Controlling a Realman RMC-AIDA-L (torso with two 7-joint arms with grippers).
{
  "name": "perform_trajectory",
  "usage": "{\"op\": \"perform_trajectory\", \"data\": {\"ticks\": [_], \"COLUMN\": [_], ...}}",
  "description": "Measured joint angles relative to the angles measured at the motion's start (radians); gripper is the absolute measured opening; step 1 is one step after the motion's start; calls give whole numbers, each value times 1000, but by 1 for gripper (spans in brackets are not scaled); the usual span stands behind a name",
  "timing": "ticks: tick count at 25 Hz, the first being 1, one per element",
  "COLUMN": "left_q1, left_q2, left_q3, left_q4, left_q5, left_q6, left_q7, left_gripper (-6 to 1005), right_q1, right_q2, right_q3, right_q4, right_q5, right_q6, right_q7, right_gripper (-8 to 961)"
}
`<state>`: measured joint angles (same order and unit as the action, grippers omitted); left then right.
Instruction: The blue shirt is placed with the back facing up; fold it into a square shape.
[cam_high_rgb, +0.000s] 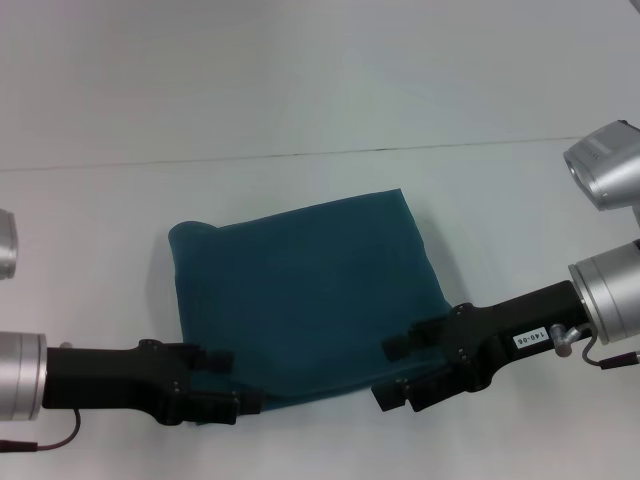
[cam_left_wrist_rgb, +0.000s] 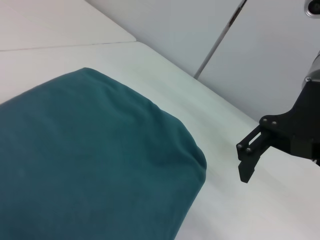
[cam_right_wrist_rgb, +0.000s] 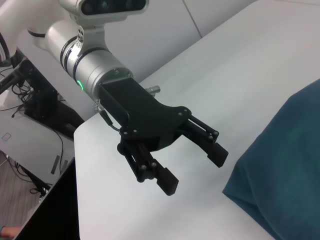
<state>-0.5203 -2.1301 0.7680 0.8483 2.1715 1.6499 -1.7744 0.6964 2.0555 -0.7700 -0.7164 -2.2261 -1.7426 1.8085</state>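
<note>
White table (cam_high_rgb: 320, 90): one folded blue shirt (cam_high_rgb: 310, 290); left gripper (cam_high_rgb: 225, 385), right gripper (cam_high_rgb: 400, 370) jaws apart.

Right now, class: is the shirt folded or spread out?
Folded. The shirt lies as a compact, roughly square block with no sleeves showing and rounded, doubled edges.

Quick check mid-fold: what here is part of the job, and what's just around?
Job: shirt, already folded roughly square; left gripper open at its near left corner; right gripper open at its near right edge.

Around: table; nothing else lies on it.
</note>
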Motion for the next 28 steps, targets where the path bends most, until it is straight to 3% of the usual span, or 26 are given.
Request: {"op": "perform_trajectory", "data": {"ticks": [28], "left_q1": [-3], "left_q2": [3], "left_q3": [-4], "left_q4": [12], "left_q5": [-1], "left_q6": [12], "left_q7": [-4], "left_gripper": [850], "right_q1": [-8], "right_q2": [-6], "right_q3": [0], "right_q4": [0], "right_q5": [1], "right_q6": [-3], "right_q7": [1], "right_gripper": [924]}}
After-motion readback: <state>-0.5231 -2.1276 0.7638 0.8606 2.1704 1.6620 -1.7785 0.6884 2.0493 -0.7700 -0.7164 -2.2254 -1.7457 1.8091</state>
